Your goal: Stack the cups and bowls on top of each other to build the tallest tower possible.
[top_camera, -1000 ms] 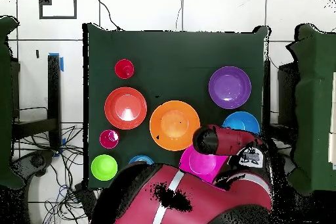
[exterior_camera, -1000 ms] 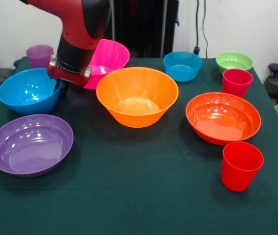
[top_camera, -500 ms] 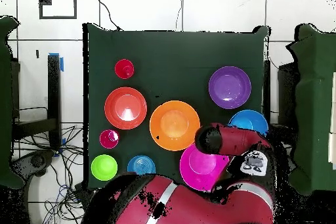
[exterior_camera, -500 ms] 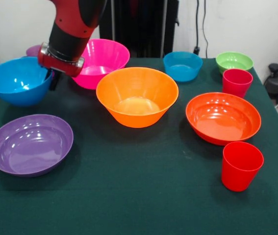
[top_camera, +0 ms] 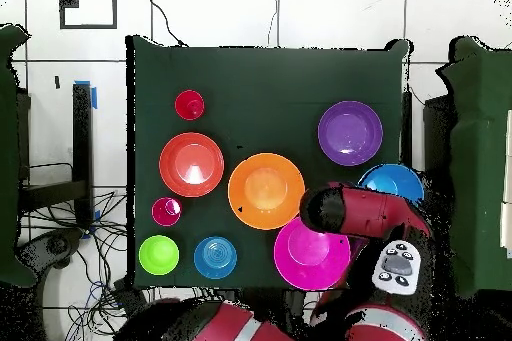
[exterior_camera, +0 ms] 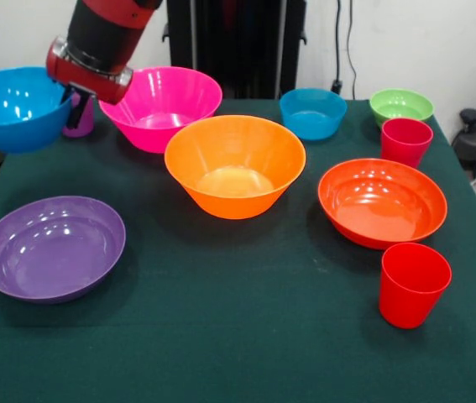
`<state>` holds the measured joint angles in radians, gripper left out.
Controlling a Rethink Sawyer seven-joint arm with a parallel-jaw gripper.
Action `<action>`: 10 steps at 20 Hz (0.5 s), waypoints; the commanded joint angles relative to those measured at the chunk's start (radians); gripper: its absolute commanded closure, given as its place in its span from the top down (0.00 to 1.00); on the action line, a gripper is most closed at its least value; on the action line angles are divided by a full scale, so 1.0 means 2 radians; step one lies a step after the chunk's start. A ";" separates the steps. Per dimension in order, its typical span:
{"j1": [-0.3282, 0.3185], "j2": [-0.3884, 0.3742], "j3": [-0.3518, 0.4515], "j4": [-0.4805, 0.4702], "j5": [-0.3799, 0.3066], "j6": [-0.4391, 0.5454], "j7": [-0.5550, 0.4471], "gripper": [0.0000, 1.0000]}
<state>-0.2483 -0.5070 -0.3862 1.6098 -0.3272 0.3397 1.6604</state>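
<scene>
jaws (exterior_camera: 76, 99): apparently clamped on medium blue bowl (exterior_camera: 15, 107) rim | bowl: airborne | purple cup (exterior_camera: 81, 117): behind

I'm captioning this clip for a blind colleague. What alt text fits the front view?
A red and black robot arm's claw holds a medium blue bowl by its rim, lifted above the green table's left edge. On the table sit separate pink, orange, purple and red-orange bowls, small blue and green bowls, and two red cups.
</scene>
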 commanded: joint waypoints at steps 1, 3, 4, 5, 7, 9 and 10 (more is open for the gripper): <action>0.024 -0.052 0.025 0.002 -0.015 0.094 -0.011 0.00; 0.031 -0.061 0.026 -0.004 -0.014 0.110 -0.011 0.00; 0.034 -0.066 0.026 -0.007 -0.013 0.119 -0.011 0.00; 0.038 -0.070 0.028 -0.012 -0.013 0.128 -0.013 0.00; 0.042 -0.077 0.034 -0.020 -0.012 0.145 -0.017 0.00; 0.049 -0.080 0.035 -0.033 -0.009 0.160 -0.012 0.00; 0.054 -0.080 0.034 -0.041 -0.009 0.168 -0.009 0.00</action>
<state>-0.1876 -0.6317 -0.3920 1.6005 -0.3276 0.5217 1.6604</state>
